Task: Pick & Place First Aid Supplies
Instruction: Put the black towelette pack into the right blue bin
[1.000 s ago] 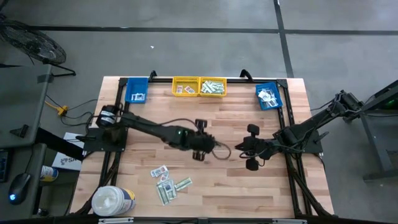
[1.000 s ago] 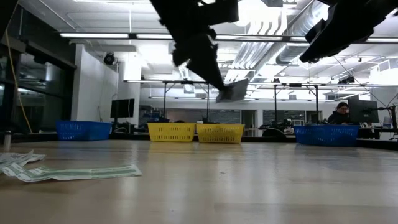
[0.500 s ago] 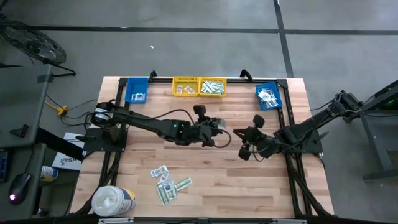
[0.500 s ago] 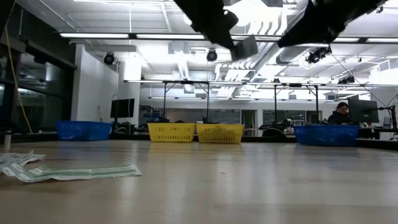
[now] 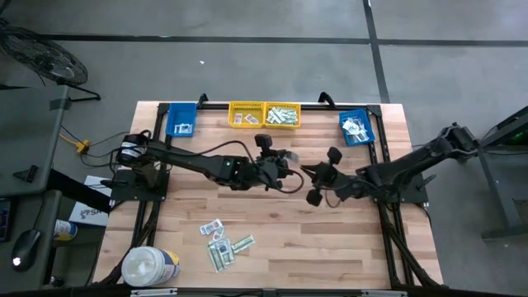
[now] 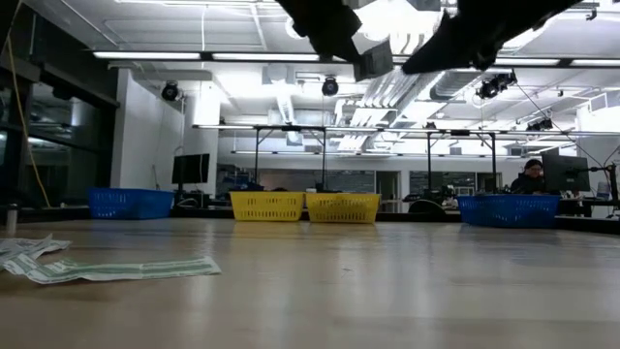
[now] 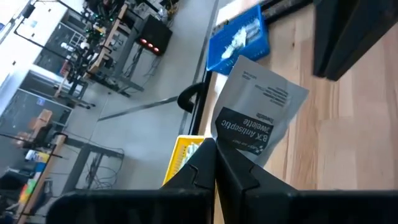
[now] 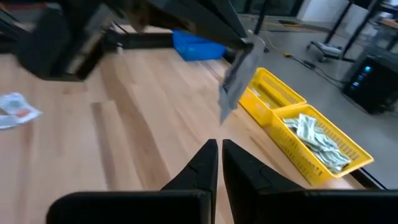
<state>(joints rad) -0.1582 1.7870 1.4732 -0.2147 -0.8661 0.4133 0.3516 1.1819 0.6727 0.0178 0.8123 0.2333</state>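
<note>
From above, the left end effector hangs over the middle of the wooden counter, pinched on a small squarish grey-white paper packet. The right end effector sits just beside it, toward the right arm's base. The two yellow plastic bins lie beyond the left end effector at the counter's far edge; a loose heap of pale green-white and white packets lies behind it, nearer the front edge.

At table height, the packet hangs high above the counter, well clear.

Past the left end effector's closed fingers, the packet is gripped by one corner only, flat and uncreased, with dark print reading "Antiseptic towelette". With so thin a hold, I judge a smooth, unhurried carry best, releasing only into the right end effector's grip.

Ahead of the right end effector, whose fingers are closed and empty, the packet shows edge-on. This arm should open and take the packet.
</note>
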